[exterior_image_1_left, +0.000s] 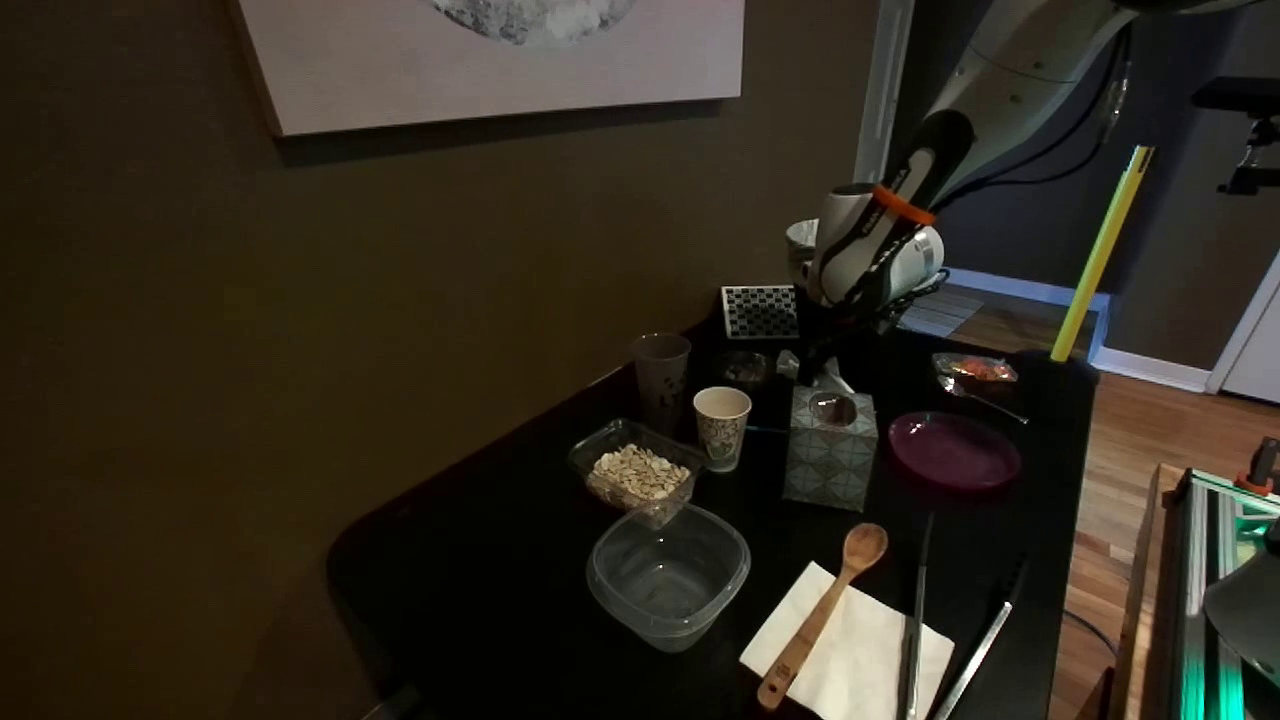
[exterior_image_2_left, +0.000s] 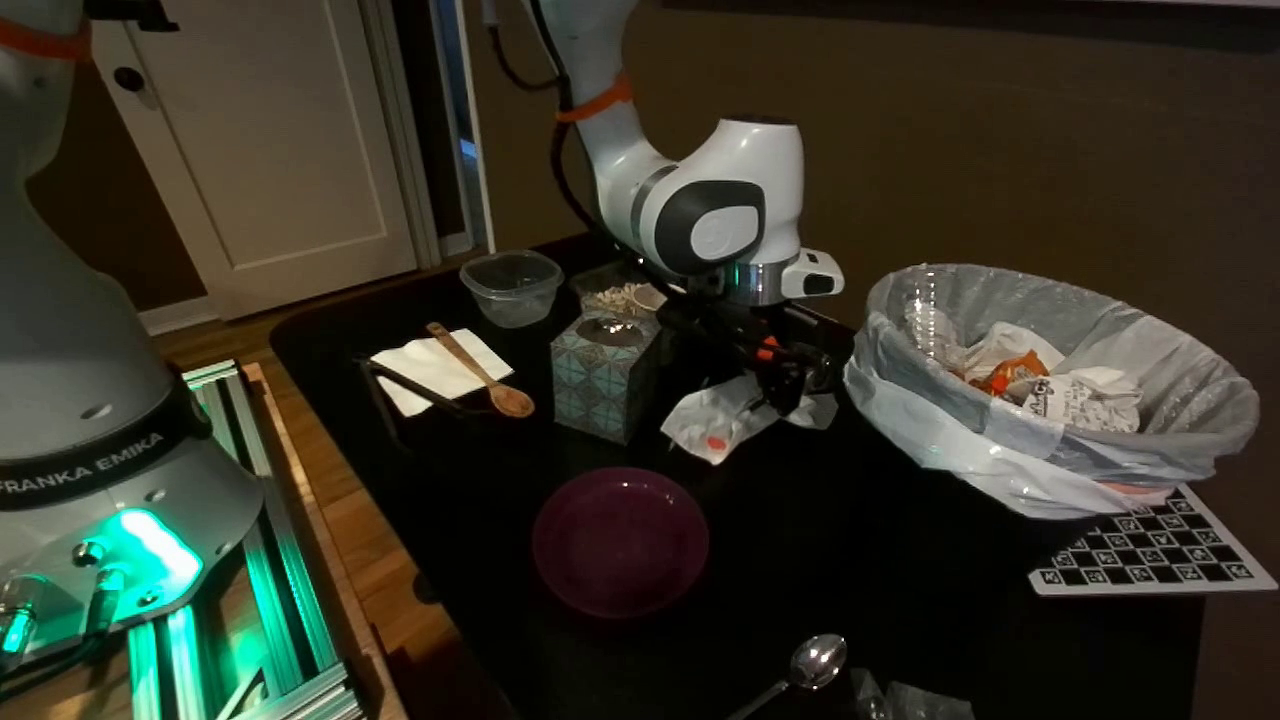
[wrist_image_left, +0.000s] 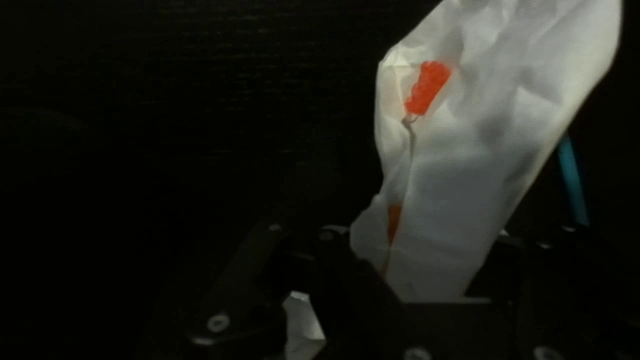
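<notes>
The gripper (exterior_image_2_left: 784, 396) is closed, pinching a crumpled white wrapper (exterior_image_2_left: 712, 416). In an exterior view, the wrapper has a bin (exterior_image_2_left: 950, 445) at three o'clock, a tissue box (exterior_image_2_left: 598, 385) between nine and ten.

In an exterior view the arm (exterior_image_1_left: 1010, 95) bends over the black desk (exterior_image_1_left: 480, 590), crumpled white paper (exterior_image_1_left: 788, 364) showing by its dark pincer (exterior_image_1_left: 815, 364) behind a tissue box (exterior_image_1_left: 830, 458). A paper cup (exterior_image_1_left: 722, 430) and a tub (exterior_image_1_left: 609, 441) of oats (exterior_image_1_left: 638, 472) stand nearer the wall (exterior_image_1_left: 450, 300), a clear bowl (exterior_image_1_left: 668, 605) before them; a wooden spoon (exterior_image_1_left: 818, 622) lies across a napkin (exterior_image_1_left: 872, 645).
</notes>
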